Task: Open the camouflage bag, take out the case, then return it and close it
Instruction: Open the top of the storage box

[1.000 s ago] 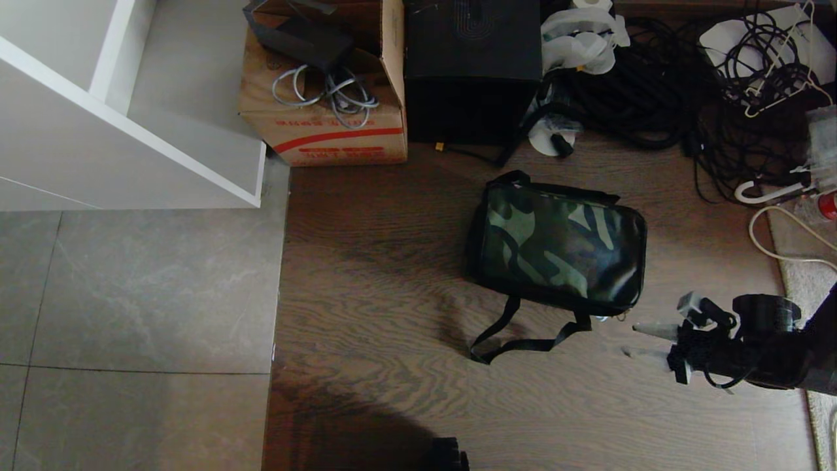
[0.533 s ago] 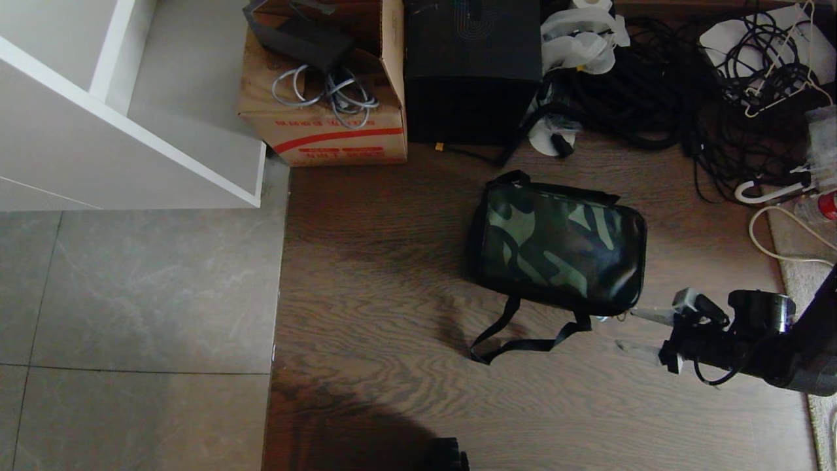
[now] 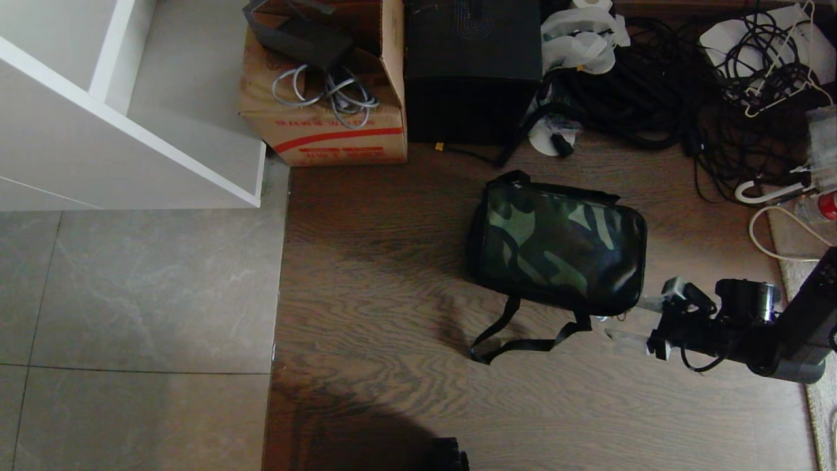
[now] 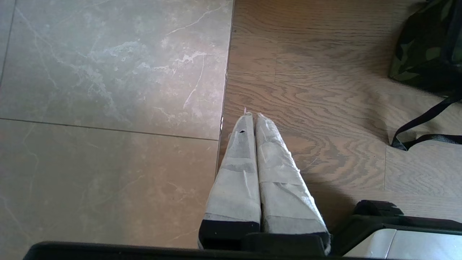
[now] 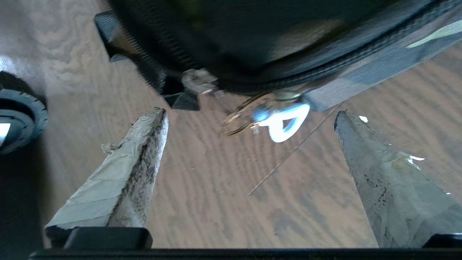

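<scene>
The camouflage bag (image 3: 559, 242) lies closed on the wood floor, its black shoulder strap (image 3: 516, 340) trailing toward me. The case is in plain view. My right gripper (image 3: 621, 318) is open just off the bag's near right corner, pointing at it. In the right wrist view the fingers (image 5: 144, 159) stand wide apart around bare floor. A shiny zipper pull with a metal ring (image 5: 278, 121) hangs from the bag's edge (image 5: 270, 36) just ahead of the right gripper (image 5: 251, 115). The left gripper (image 4: 253, 115) is shut and parked over the seam between tile and wood, far from the bag (image 4: 422, 54).
Behind the bag stand a brown cardboard carton (image 3: 327, 85) with cables and a tall plain black box (image 3: 471, 72). A tangle of black cables (image 3: 719, 85) fills the back right. A white cabinet (image 3: 131, 131) is at the far left, a pale rug edge (image 3: 817, 405) at the right.
My right gripper has moved closer to the bag's near right corner and its fingers have spread wider. The bag has not moved.
</scene>
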### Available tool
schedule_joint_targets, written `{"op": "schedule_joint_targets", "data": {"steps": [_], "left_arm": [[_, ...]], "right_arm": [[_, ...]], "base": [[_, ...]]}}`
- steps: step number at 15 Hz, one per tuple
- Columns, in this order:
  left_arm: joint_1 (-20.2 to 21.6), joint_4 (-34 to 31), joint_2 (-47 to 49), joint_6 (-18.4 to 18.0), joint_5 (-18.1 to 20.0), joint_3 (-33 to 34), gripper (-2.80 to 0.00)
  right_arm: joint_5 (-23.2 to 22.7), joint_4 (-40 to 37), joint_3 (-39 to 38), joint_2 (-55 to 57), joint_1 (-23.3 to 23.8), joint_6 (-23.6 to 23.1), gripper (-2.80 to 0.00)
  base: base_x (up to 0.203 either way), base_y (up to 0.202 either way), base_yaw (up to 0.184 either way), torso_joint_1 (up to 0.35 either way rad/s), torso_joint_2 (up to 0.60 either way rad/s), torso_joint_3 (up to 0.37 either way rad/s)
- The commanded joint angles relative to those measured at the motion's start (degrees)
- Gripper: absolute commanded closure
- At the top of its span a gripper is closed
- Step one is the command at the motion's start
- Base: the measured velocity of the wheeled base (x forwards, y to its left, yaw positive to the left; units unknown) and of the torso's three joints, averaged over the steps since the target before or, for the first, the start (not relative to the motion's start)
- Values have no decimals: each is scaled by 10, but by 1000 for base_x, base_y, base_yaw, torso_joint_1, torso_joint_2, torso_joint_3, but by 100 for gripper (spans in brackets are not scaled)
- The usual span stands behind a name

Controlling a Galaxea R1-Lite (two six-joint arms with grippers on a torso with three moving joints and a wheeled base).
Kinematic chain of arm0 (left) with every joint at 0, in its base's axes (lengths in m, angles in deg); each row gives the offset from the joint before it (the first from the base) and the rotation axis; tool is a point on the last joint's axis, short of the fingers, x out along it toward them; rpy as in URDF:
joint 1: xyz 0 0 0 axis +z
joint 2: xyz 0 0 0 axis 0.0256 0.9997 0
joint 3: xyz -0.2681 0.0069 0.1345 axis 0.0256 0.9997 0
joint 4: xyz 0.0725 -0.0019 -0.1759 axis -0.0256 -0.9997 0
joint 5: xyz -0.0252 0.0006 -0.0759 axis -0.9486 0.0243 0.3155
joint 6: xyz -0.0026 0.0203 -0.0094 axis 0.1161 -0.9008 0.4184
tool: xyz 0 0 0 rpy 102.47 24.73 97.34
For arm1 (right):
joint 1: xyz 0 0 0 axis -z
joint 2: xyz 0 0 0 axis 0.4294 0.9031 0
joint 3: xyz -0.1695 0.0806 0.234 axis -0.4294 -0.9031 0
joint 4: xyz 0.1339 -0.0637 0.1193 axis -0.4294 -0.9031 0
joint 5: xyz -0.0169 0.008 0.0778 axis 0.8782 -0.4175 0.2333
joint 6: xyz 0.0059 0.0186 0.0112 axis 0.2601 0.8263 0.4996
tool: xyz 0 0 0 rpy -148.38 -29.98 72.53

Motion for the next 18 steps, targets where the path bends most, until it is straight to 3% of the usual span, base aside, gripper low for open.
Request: {"op": "schedule_joint_targets", "data": {"steps": [1,2,3,18], "left_arm": [[0,0,0,0,0,5,0],[0,0,0,0,0,5,0],[0,0,0,0,0,5,0],[0,0,0,0,0,5,0]], "right_arm": [[-4,4,16,9,-5,1,-280],[-4,3,16,11,-4,2,-280],[-5,4,18,13,-5,2,0],[-3,23,0,-1,-5,3,0]], "base": [[0,0,0,0,0,0],[0,0,0,0,0,0],[0,0,0,0,0,0],[0,0,0,0,0,0]]}}
